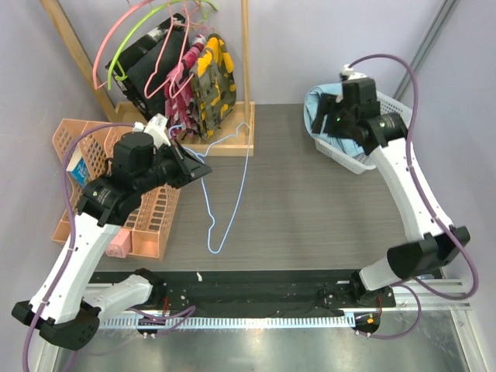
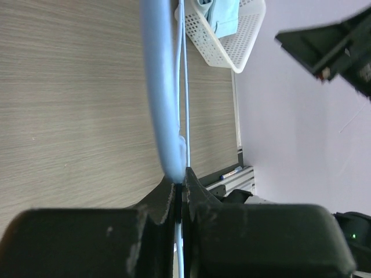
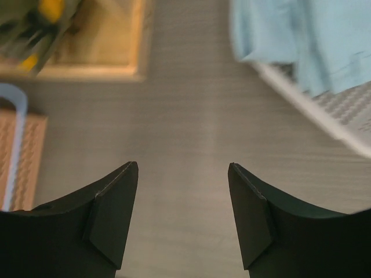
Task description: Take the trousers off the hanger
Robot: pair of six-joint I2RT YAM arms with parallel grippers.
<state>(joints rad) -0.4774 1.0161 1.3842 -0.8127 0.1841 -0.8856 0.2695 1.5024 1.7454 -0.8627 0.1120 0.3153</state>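
The trousers (image 3: 301, 40) are soft, plain light blue. They lie bunched in the white basket (image 1: 350, 161) at the table's (image 1: 310, 225) far right edge. The right gripper (image 3: 182, 174) hangs near them, fingers apart. The left gripper (image 2: 181, 186) pinches the thin blue hanger (image 2: 159, 87) over the wide middle.

The left end effector (image 2: 180, 186) pinches the hanger (image 2: 160, 87), while the trousers (image 2: 220, 14) lie in a white basket (image 2: 239, 46) beyond.

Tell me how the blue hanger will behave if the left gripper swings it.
Probably light: the hanger is thin, bare wire. The left gripper pinches it at one spot, so it may pivot or sway. Its long open frame likely flexes and could snag on the wooden rack.
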